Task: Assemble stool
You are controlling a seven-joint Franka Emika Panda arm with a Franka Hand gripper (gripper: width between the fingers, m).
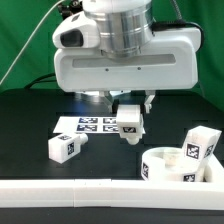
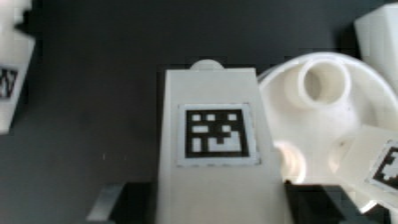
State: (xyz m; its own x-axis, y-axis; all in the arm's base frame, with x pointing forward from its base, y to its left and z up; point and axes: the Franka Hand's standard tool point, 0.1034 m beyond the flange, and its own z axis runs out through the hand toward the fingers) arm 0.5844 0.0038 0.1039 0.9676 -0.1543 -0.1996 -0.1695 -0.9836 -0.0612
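White leg (image 1: 131, 124) clamped in hand (image 1: 132, 108), nr marker board (image 1: 92, 124), seat (image 1: 160, 168) close by, 2nd leg (image 1: 66, 147) apart

Wrist (image 1: 120, 25): is shining round and silver-grey, with white above it.
Gripper (image 1: 130, 108): is wearing a wide white boxy shell with soft corners.
Fingers (image 1: 149, 100): are looking short, flat and dark.
Cable (image 1: 25, 62): is looking thin and black; maybe it is the arm's.

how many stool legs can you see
3. The gripped leg is in the tool. A loose leg lies on the table at the exterior view's left. A third leg is at the seat rim on the right. None seems hidden.
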